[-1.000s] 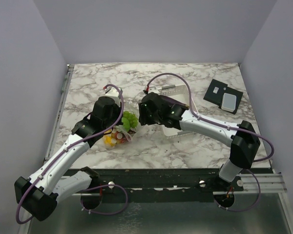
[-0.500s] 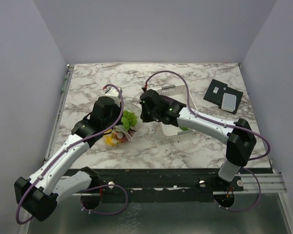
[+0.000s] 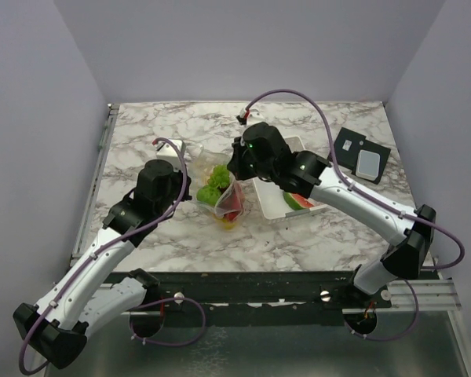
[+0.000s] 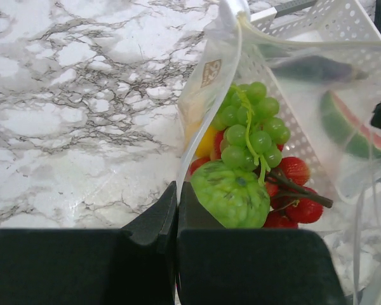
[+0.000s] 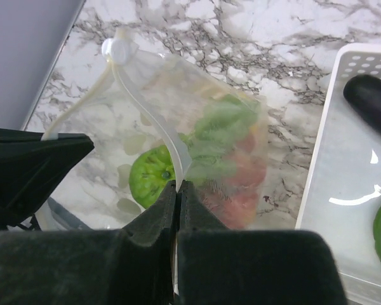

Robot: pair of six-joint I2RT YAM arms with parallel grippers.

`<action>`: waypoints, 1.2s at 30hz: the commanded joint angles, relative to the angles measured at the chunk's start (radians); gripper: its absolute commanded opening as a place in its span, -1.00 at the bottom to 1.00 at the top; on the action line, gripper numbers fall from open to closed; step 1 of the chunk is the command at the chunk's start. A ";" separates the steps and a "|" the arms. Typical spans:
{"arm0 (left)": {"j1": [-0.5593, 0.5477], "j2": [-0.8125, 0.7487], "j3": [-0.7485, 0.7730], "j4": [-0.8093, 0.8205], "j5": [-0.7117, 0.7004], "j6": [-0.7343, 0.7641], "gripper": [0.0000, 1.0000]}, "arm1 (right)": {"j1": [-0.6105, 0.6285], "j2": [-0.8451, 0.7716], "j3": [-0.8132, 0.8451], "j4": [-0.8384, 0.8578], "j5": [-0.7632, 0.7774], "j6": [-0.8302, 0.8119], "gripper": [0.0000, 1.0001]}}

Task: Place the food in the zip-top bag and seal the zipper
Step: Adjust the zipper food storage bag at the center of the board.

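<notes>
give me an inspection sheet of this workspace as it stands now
surface: marble table, no spills seen
job's things: zip-top bag held between the arms, mouth looks open, green grapes and red cherries inside; watermelon slice and eggplant lie in the white basket
clutter: black square with a pale block on it, far right
grippers: left pincer shut on the bag's edge; right pincer shut on the bag's edge too
cables: purple cables loop above both arms
surroundings: plain pale walls on three sides
</notes>
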 commanded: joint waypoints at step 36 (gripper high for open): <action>-0.001 0.136 0.100 -0.009 -0.097 0.019 -1.00 | -0.015 0.157 -0.091 0.073 -0.005 -0.038 -0.99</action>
